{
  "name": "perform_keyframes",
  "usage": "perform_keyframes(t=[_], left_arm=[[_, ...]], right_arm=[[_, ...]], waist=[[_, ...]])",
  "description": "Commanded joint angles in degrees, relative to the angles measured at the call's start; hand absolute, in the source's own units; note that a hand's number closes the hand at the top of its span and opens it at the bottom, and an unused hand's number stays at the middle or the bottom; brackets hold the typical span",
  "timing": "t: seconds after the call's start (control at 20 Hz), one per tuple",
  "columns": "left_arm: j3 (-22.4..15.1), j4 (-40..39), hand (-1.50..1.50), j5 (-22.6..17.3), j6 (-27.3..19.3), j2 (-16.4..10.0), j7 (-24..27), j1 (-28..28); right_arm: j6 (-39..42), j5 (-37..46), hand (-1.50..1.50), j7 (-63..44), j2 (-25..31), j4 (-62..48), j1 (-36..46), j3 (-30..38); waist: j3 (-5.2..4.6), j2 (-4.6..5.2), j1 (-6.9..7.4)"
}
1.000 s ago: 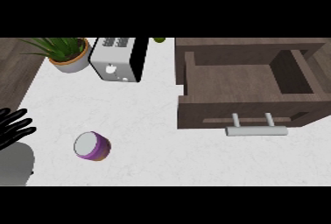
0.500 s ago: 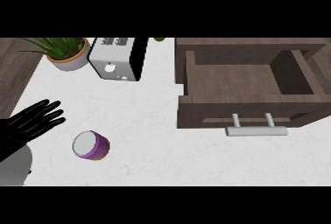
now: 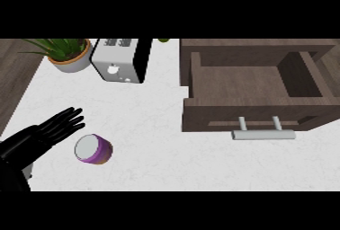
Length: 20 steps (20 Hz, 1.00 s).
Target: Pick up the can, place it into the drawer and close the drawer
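Low at the left of the head view, the can (image 3: 93,149) sits on the white, faintly marbled desk (image 3: 159,157). It is a short cylinder with a purple side wall and a pale grey round end turned toward the view. The black left hand (image 3: 40,137) lies just beside it, up and left, fingers straight and spread, holding nothing. At upper right a dark wood-grain drawer (image 3: 246,83) stands open, a rectangular box with a pale metal bar handle (image 3: 262,134). A boxy silver toaster (image 3: 119,60) and a potted plant (image 3: 66,53) stand along the top left.
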<state>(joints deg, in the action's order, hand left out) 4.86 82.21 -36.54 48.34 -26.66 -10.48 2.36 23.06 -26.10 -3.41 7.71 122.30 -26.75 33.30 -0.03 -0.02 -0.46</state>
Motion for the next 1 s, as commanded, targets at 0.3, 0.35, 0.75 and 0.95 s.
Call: perform_keyframes(t=[0.3,0.35,0.75,0.95], left_arm=[[2.73,-13.74,-1.50,20.58,-0.15,6.98,15.05,4.86],[3.76,-14.47,-1.50,22.79,1.74,6.00,19.40,1.70],[3.32,-37.31,-1.50,35.61,0.87,3.89,34.08,13.11],[1.94,-43.51,-1.50,38.85,0.53,3.35,40.42,14.24]], right_arm=[[-0.60,4.47,-1.50,-3.19,-2.08,-0.28,5.10,-0.95],[2.22,1.06,-1.50,-2.03,-2.23,1.25,1.03,2.07],[4.86,0.35,-1.50,-1.28,-1.28,-2.82,4.01,4.47],[4.04,-0.39,-1.50,-4.38,-3.95,3.47,2.50,3.41]], waist=[[0.00,0.07,0.20],[-0.01,0.01,0.05],[-0.04,0.17,-0.36],[-0.09,0.22,-0.59]])
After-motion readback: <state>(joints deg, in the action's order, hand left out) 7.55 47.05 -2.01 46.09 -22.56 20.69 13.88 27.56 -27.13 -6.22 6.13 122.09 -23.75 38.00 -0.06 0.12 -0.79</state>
